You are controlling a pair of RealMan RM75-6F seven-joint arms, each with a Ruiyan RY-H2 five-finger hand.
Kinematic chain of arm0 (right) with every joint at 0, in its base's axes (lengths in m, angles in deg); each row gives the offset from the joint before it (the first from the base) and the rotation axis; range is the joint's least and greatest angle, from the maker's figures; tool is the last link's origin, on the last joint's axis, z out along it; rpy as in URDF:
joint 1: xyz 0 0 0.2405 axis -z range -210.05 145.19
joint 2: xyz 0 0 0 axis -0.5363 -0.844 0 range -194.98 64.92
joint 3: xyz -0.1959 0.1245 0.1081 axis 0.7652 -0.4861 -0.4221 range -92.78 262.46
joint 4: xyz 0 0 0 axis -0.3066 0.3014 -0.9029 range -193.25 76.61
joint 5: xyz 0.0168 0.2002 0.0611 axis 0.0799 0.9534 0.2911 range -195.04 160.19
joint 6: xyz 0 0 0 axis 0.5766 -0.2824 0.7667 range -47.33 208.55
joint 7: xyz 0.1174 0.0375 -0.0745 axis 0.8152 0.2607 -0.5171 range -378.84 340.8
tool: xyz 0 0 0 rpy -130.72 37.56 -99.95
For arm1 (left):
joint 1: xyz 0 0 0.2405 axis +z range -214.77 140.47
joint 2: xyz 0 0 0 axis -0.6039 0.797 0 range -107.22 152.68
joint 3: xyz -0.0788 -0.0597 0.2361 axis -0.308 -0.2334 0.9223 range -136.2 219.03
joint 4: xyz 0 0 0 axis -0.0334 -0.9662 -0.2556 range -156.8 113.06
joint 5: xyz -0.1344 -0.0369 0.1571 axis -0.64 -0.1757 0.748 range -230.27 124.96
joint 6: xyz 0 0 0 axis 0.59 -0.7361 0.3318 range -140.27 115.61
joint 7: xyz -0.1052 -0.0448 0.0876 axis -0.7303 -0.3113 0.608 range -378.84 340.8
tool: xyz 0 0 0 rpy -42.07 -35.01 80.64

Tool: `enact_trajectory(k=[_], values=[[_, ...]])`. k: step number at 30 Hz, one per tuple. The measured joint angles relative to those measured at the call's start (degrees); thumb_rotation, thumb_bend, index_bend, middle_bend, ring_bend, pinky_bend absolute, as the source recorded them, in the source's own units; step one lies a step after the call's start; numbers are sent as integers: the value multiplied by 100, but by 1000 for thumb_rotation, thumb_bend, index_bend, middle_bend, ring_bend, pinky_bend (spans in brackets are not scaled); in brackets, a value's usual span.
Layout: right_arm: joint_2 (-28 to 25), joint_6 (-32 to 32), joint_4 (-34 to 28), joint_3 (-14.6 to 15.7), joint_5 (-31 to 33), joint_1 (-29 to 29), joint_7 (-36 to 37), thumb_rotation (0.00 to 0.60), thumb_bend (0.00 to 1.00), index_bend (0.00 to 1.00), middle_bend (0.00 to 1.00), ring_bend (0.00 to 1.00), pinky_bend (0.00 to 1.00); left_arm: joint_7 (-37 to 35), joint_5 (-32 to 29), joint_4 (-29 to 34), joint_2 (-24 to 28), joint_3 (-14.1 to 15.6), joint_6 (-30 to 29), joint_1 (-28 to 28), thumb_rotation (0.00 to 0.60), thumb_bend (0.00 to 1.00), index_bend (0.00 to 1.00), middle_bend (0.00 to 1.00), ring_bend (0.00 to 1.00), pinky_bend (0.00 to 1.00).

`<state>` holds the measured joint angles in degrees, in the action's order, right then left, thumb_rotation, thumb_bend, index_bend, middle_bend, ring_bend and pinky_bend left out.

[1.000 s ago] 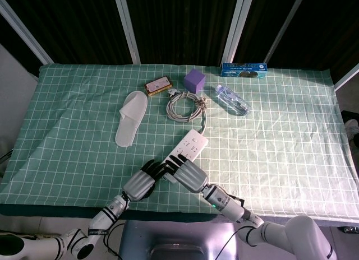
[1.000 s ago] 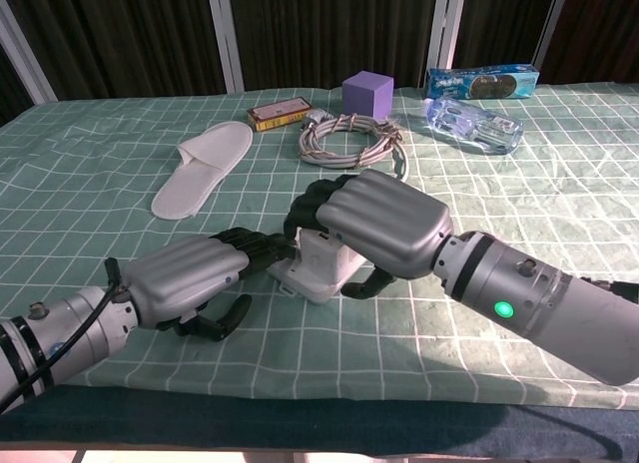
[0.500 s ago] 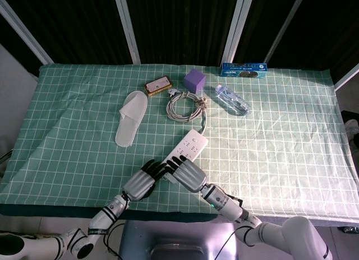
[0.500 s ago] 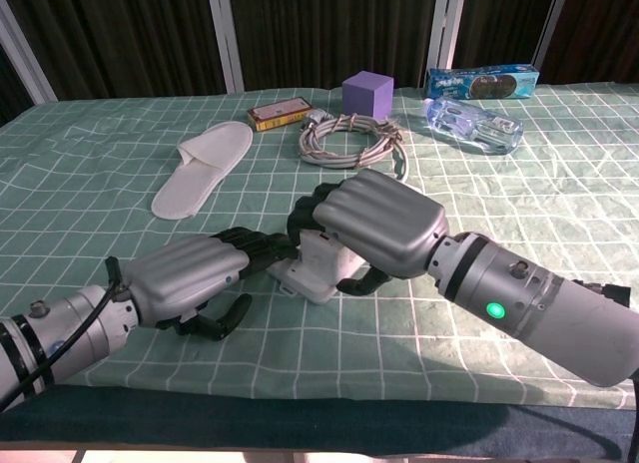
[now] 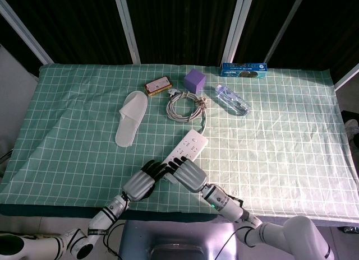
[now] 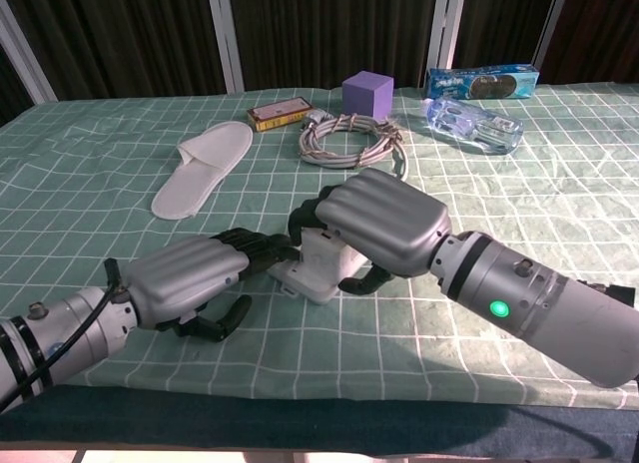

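A white power strip [image 5: 190, 144] lies slantwise near the table's front edge, and its cable runs back to a grey coil [image 5: 182, 107]. My right hand [image 5: 189, 175] grips a white plug standing on the strip's near end [image 6: 312, 271], fingers curled over it, and hides most of the strip in the chest view. My left hand [image 5: 143, 181] lies low on the cloth just left of it. The dark fingertips [image 6: 262, 247] of the left hand touch the strip's near left corner, and that hand [image 6: 190, 273] holds nothing.
A white slipper [image 5: 131, 117] lies left of the coil [image 6: 344, 139]. At the back are a brown box [image 5: 158, 85], a purple cube [image 5: 195, 79], a lying clear bottle [image 5: 232, 99] and a blue packet [image 5: 243, 69]. The green checked cloth [image 5: 280, 142] covers the table.
My right hand has tightened its grip on the plug. The left hand and everything else stay put.
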<state>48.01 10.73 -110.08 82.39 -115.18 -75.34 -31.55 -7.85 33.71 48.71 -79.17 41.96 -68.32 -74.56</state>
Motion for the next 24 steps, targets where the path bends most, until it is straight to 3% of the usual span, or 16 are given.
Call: enact_trajectory(k=[15, 24], values=[[-103, 45, -226, -49, 196, 57, 397, 600, 394, 711, 529, 476, 702, -241, 213, -218, -110, 98, -129, 8, 600, 725, 0, 62, 4, 55], [-313, 310, -736, -148, 400, 31, 497, 600, 400, 711, 529, 476, 702, -250, 321, -248, -176, 140, -193, 2, 600, 725, 0, 62, 4, 55]])
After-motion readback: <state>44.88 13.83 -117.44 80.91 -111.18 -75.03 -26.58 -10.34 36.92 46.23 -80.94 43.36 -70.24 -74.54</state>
